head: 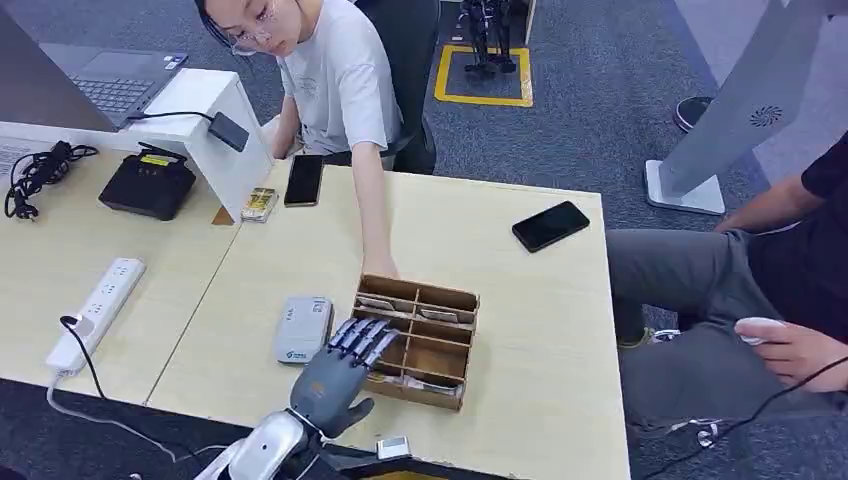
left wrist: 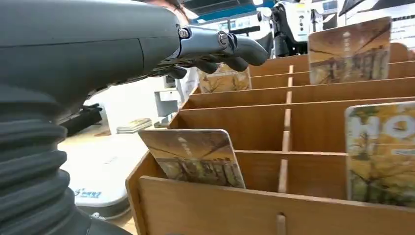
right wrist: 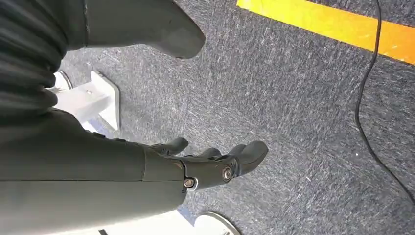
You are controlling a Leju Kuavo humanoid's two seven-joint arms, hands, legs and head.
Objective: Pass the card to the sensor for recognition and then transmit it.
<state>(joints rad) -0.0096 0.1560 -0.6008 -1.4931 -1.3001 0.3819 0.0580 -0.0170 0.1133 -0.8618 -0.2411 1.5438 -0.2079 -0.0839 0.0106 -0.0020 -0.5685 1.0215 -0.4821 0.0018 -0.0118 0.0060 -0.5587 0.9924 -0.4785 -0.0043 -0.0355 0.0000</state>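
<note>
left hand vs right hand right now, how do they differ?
The left hand is raised over the table, fingers reaching across the near edge of the wooden card box; the right hand hangs low above grey carpet. The left hand has cards close beneath it; the right hand has nothing near it. Shared: both hold nothing, fingers loosely apart.

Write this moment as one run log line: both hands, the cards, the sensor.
left hand: over wooden card box, holds nothing | right hand: hangs above floor, holds nothing | cards: in box | sensor: beside box
</note>
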